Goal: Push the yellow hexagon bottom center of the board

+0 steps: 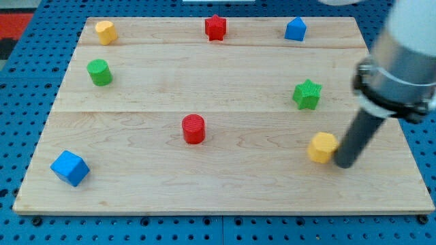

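Observation:
The yellow hexagon (322,147) lies on the wooden board (225,197) in the lower right part of the view. My tip (343,163) stands right against the hexagon's right side, touching or nearly touching it. The dark rod rises from the tip up to the arm's body at the view's right edge.
A red cylinder (193,128) sits left of centre. A green star (306,94) is above the hexagon. A blue cube (70,168) is at the bottom left. A green cylinder (99,71), a yellow block (104,30), a red star (216,27) and a blue block (295,28) lie toward the top.

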Controlling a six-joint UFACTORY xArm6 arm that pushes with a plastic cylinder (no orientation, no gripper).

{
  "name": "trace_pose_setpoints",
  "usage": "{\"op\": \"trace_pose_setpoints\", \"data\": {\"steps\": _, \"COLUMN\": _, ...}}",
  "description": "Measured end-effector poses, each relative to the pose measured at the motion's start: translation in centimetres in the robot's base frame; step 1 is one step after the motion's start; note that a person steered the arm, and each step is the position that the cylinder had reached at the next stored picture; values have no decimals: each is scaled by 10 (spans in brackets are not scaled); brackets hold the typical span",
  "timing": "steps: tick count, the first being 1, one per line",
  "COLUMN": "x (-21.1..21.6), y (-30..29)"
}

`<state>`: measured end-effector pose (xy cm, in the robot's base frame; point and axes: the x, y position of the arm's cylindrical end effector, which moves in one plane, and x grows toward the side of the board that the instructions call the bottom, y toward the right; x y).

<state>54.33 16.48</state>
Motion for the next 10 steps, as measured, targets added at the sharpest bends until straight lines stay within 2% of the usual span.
{"op": "trace_pose_setpoints", "data": {"steps": 1, "x": -10, "y": 34}}
{"op": "trace_pose_setpoints", "data": {"steps": 3, "x": -31, "y": -7}}
{"op": "trace_pose_setpoints", "data": {"steps": 5, "x": -19, "y": -115}}
{"op": "trace_pose_setpoints", "data": {"steps": 7, "x": -37, "y": -151}}
{"op": "trace_pose_setpoints", "data": {"steps": 9, "x": 11, "y": -179}}
{"op": "trace_pose_setpoints", "data": {"steps": 10, "x": -3, "y": -260}}
